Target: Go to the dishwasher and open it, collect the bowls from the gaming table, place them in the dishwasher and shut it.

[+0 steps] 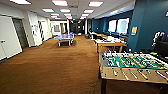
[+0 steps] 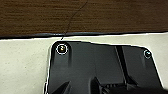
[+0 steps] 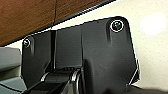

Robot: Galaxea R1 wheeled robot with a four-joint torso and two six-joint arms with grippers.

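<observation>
scene: you're looking down a long open office room, brown carpet floor (image 1: 50, 70), ceiling light panels (image 1: 60, 3) running away from you
landmark: gaming table (image 1: 132, 66), green field, rods with pale handles sticking out on the side facing you; everything below is placed against it
gaming table position: low in the head view, toward the robot's right, near; its far end is cut by the frame edge
bowls: you can't make out any on the gaming table, too blurred to tell
wooden bench (image 1: 110, 45): just behind the gaming table, further down the room, light top
ping-pong table (image 1: 64, 37): well beyond the gaming table and off to its left, blue top, mid-room
blue wall (image 1: 147, 22): right behind the gaming table, on the robot's right side, with a small yellowish sign (image 1: 134, 30)
bright windows (image 1: 118, 25): further along that same side, past the wooden bench
white doors (image 1: 8, 37): across the room from the gaming table, on the robot's left wall
dark things at right edge (image 1: 161, 42): just beyond the gaming table's far corner, can't tell what they are
left wrist view: dark robot plate over a pale surface, strip of brown carpet past it, thin dark line (image 2: 72, 18) crossing the carpet
right wrist view: dark plate and jointed bar, pale surface and brown carpet behind
left hand: you can't tell if it's wide or narrow
right hand: can't tell either
</observation>
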